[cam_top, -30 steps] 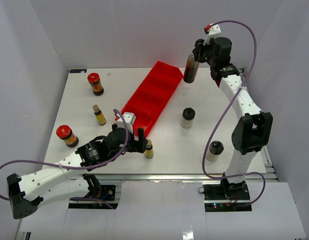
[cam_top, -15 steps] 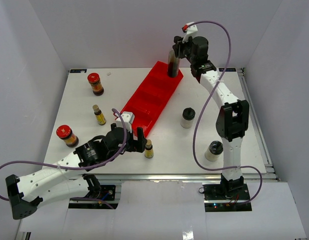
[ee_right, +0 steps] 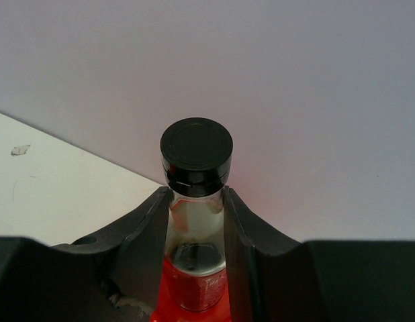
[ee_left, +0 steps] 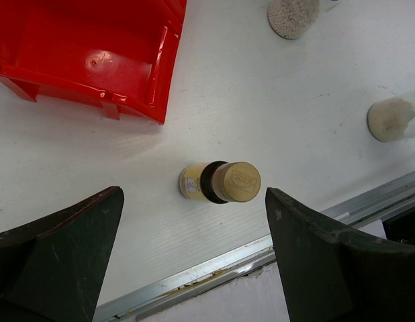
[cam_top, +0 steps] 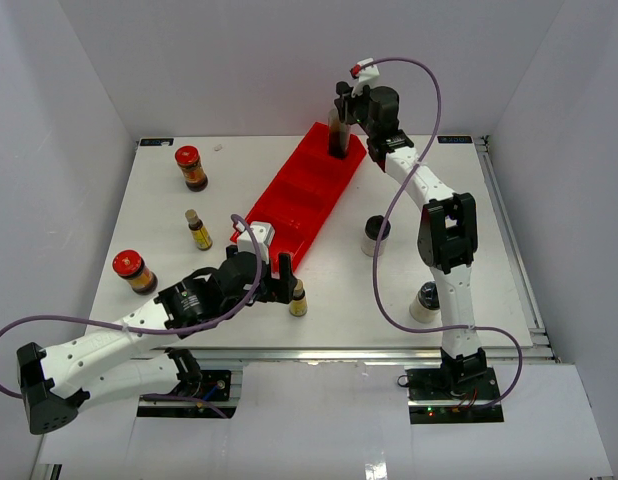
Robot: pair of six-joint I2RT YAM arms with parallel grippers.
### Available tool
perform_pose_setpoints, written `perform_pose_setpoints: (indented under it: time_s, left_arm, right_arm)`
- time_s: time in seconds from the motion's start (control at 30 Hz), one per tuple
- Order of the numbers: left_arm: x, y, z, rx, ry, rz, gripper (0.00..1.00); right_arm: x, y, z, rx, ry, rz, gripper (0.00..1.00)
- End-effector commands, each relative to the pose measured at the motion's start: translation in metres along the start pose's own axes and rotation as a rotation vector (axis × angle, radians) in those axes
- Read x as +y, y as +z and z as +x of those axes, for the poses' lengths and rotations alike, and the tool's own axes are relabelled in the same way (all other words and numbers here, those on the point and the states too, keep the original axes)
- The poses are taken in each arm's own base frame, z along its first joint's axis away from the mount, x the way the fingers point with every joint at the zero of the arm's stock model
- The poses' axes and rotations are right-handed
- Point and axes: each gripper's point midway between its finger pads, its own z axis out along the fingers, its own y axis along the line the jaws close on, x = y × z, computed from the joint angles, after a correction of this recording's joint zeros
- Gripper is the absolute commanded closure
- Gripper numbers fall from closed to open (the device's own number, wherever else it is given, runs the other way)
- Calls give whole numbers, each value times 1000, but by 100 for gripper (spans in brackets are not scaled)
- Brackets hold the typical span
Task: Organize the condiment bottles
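Note:
My right gripper (cam_top: 341, 118) is shut on the tall clear black-capped bottle (cam_top: 336, 138), which stands upright at the far end compartment of the red tray (cam_top: 299, 200). In the right wrist view both fingers (ee_right: 144, 228) press the bottle's neck (ee_right: 196, 151), with red tray below. My left gripper (cam_top: 277, 282) is open just left of a slim yellow-labelled bottle (cam_top: 298, 298). In the left wrist view that bottle (ee_left: 221, 182) stands upright between the spread fingers (ee_left: 66, 248). Two red-lidded jars (cam_top: 190, 167) (cam_top: 132, 270) and another slim bottle (cam_top: 198, 229) stand at the left.
Two pale black-capped shakers (cam_top: 374, 235) (cam_top: 426, 298) stand right of the tray, partly behind the right arm; they also show in the left wrist view (ee_left: 291, 13) (ee_left: 392, 117). The tray's near corner (ee_left: 93, 54) is close to my left gripper. The table's metal front edge (ee_left: 214, 268) lies just below.
My right arm has swung left with the tall bottle, from right of the tray to its far end compartment, and lowered it. My left gripper has stayed beside the slim bottle.

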Motion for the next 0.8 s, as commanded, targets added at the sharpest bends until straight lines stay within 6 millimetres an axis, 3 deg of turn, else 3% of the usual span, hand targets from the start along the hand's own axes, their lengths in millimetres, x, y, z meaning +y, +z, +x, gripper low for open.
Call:
perform_pose_setpoints:
  time_s: [0.0, 0.27, 0.67, 0.77]
  left_arm:
    - [-6, -4, -18, -36, -11, 2, 2]
    - [-8, -3, -20, -40, -7, 10, 2]
    - [-5, -3, -17, -36, -5, 4, 2]
    - [-5, -2, -16, -32, -2, -2, 2]
  right_arm:
    - [0, -9, -121, -362, -42, 6, 92]
    - [14, -6, -95, -338, -30, -29, 92]
    - [19, -5, -71, -320, 3, -35, 92]
    - [18, -6, -65, -307, 4, -34, 80]
